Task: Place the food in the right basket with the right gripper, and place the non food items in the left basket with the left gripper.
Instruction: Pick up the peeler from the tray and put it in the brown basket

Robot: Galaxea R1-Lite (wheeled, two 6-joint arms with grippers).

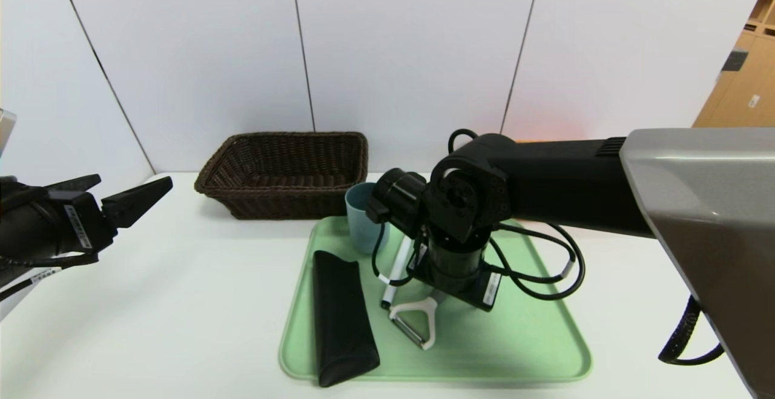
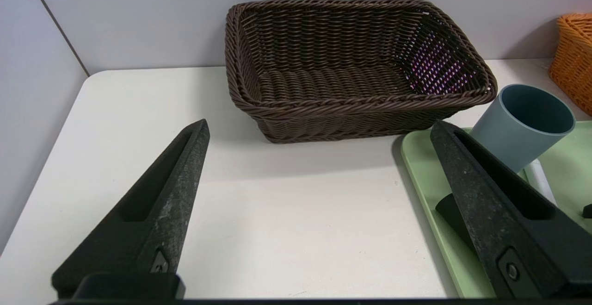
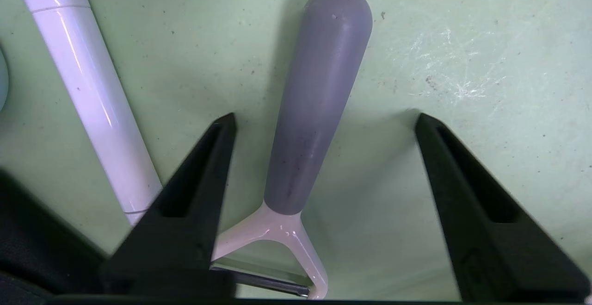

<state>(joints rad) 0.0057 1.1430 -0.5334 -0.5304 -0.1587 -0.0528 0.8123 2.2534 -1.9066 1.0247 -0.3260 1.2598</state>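
My right gripper (image 3: 324, 117) is open, pointing down low over the green tray (image 1: 533, 338). Its fingers straddle the grey handle of the Y-peeler (image 3: 319, 101) without touching it. The peeler (image 1: 418, 320), the white marker (image 1: 396, 272), the black pouch (image 1: 342, 317) and the blue-grey cup (image 1: 362, 217) are all on the tray. My left gripper (image 2: 319, 125) is open and empty above the table, left of the tray, facing the dark brown basket (image 2: 351, 64). The orange-tan basket (image 2: 573, 55) shows at the edge of the left wrist view. The orange and the peach are out of view.
The right arm (image 1: 545, 175) reaches across the back right of the table and hides what lies behind it. The dark brown basket (image 1: 284, 172) stands against the white wall panels. Bare white table (image 1: 169, 302) lies left of the tray.
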